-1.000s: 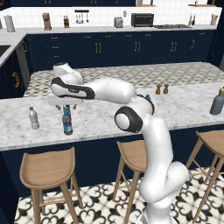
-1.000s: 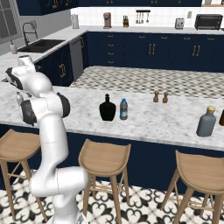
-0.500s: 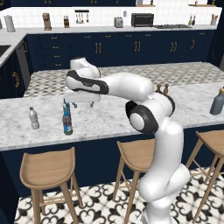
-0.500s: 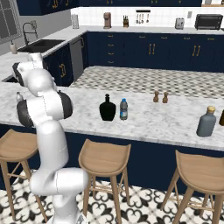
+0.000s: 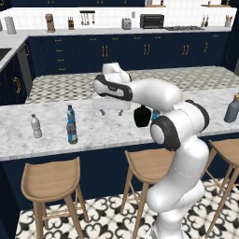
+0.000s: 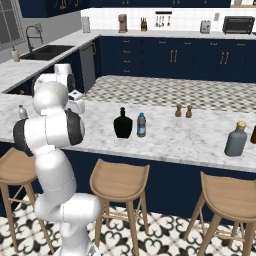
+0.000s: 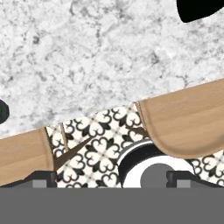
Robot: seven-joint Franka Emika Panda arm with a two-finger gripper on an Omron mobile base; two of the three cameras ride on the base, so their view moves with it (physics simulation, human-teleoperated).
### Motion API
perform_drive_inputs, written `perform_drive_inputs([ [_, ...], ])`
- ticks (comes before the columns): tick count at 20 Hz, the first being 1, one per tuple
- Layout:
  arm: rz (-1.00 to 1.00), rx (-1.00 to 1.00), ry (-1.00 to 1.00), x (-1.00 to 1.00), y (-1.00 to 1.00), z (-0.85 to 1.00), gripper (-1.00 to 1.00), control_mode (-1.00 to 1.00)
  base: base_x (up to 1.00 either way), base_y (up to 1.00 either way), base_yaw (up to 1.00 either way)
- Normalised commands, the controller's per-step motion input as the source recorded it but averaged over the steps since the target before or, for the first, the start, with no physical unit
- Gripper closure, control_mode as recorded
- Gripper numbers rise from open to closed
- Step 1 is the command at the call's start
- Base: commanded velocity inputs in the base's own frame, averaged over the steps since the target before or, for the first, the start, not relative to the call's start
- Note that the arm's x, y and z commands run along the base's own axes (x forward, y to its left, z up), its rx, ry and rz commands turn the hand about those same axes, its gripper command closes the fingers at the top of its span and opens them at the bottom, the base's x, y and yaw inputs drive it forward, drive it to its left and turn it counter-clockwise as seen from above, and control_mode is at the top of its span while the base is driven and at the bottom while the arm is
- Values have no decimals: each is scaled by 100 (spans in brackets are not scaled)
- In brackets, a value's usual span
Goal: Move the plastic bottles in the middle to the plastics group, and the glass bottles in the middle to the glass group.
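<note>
The gripper (image 5: 111,110), jaws wide and empty, should swing right to the black bottle (image 6: 122,124) and straddle its neck.

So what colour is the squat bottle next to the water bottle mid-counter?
Black: the squat bottle, clearest in the right base view.

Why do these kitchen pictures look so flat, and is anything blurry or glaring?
Left base view: even, soft light, the water bottle casting barely any shadow on the marble counter. Right base view: no glare, with the black bottle and tall grey bottle sharp-edged. Hand view: the marble looks coarse and grainy, the wooden stool smooth; nothing is out of focus.
</note>
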Motion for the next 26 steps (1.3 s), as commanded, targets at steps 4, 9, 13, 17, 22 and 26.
perform_drive_inputs([
  [4,-5,0,5,0,-90,-6,-100,-100,0,0,0],
  [9,-4,-1,0,3,-81,-23,-100,-100,0,0,0],
  [13,-4,0,3,26,-90,-1,-100,-100,0,0,0],
  [17,10,8,1,39,-86,0,-100,-100,0,0,0],
  [22,20,8,1,35,-70,0,-100,-100,0,0,0],
  [26,28,2,5,21,-24,0,-100,-100,0,0,0],
])
